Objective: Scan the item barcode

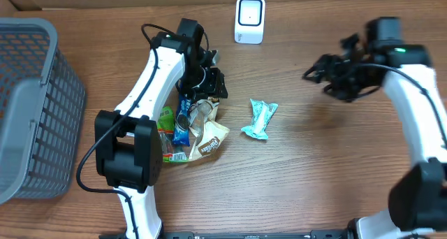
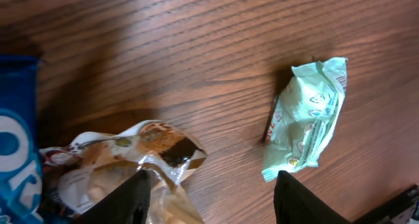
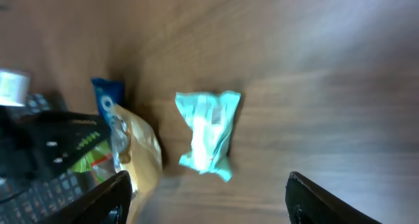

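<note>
A mint-green snack packet (image 1: pixel 260 119) lies alone on the wooden table, right of a heap of packets (image 1: pixel 192 131). In the left wrist view the mint packet (image 2: pixel 308 119) lies just beyond my right finger, and a tan cookie packet (image 2: pixel 131 158) sits partly under my left finger. My left gripper (image 1: pixel 209 89) (image 2: pixel 213 198) hovers open over the heap's right edge with part of the tan packet and bare wood between its fingers. My right gripper (image 1: pixel 320 77) (image 3: pixel 209 204) hangs open in the air to the right, holding nothing; the mint packet (image 3: pixel 206 135) lies ahead of it. A white barcode scanner (image 1: pixel 249 19) stands at the back.
A grey mesh basket (image 1: pixel 28 106) stands at the far left. The heap holds a blue packet (image 2: pixel 16 158), a green one (image 1: pixel 166 120) and the tan one (image 3: pixel 141 152). Bare wood lies between the mint packet and my right arm.
</note>
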`<act>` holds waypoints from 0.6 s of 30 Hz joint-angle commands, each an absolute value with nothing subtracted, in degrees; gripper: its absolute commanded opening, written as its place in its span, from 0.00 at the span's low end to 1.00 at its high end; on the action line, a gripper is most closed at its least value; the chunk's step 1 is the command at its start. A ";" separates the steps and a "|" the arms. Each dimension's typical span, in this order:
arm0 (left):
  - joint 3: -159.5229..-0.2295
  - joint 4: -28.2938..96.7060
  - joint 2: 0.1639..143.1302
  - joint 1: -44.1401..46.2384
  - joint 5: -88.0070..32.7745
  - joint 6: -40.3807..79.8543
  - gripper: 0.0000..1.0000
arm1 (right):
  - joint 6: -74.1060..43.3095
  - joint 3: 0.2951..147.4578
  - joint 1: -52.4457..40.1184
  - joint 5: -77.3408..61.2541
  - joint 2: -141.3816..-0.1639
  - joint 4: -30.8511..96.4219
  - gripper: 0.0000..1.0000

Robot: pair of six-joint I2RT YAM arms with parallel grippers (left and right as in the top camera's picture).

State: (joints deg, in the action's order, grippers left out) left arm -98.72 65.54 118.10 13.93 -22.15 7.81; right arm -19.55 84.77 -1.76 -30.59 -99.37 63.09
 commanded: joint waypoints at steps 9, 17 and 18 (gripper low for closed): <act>-100.22 63.51 117.84 13.45 -20.34 9.02 0.56 | -38.50 78.54 -19.66 -25.96 -106.54 53.69 0.63; -100.22 63.00 117.84 13.34 -19.29 8.82 0.56 | -46.98 73.58 -26.44 -19.86 -106.76 46.46 0.60; -100.22 63.00 117.84 13.26 -18.63 8.80 0.56 | -47.20 72.95 -26.70 -19.29 -106.76 45.84 0.59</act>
State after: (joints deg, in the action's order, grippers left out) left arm -98.76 63.13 118.10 13.76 -20.45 8.64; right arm -42.87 74.50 -26.13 -22.96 -106.59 46.74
